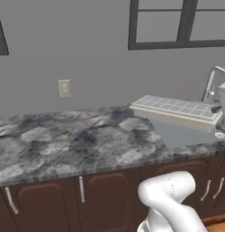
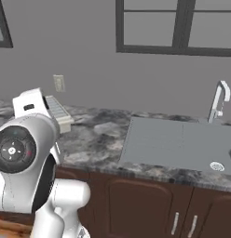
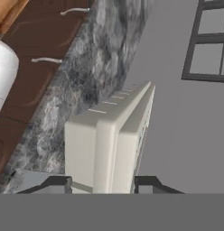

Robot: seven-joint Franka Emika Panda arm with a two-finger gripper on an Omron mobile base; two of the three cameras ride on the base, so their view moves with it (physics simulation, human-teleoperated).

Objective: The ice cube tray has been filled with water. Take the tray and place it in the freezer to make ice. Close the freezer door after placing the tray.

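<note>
Two dark gripper fingers [image 3: 102, 182] pinch one end of a long whitish-grey plastic ice cube tray [image 1: 177, 111], held above the mottled grey stone counter [image 1: 73, 142].

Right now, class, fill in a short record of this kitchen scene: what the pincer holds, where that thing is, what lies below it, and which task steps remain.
held item: ice cube tray, gripped at one end
pincer: shut on the tray, one finger on each side
tray position: lifted clear of the countertop, roughly level, cells facing up
below tray: mottled grey stone countertop
nearby: faucet behind the sink, wall outlet, window
remaining: carry tray to freezer, place it, close door
</note>
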